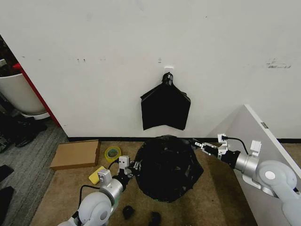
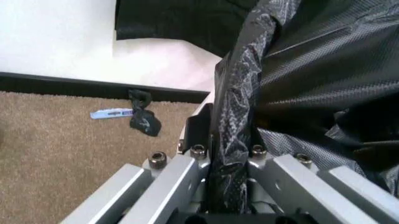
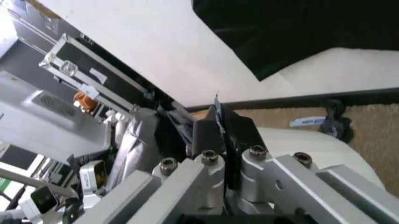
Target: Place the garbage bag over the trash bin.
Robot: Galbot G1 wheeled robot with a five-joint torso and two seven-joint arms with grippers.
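The glossy black garbage bag [image 1: 165, 170] is draped in a crinkled mound on the carpet, with the trash bin hidden beneath it in the head view. My left gripper [image 1: 135, 166] is at the bag's left edge, shut on a bunched fold of the plastic [image 2: 232, 135]. At the bag's far right edge, my right gripper [image 1: 195, 142] is shut on a thin strip of bag film [image 3: 219, 116]. In the right wrist view a white curved wall of the trash bin [image 3: 311, 149] shows just beside the fingers.
A flat bunch of black bags [image 1: 165, 109] hangs on the wall above. To the left lie a cardboard box [image 1: 75, 154], a tape roll [image 1: 112, 153] and a yellow sponge [image 1: 96, 175]. Black scraps [image 1: 128, 212] lie near me. A white panel [image 1: 256, 141] stands on the right.
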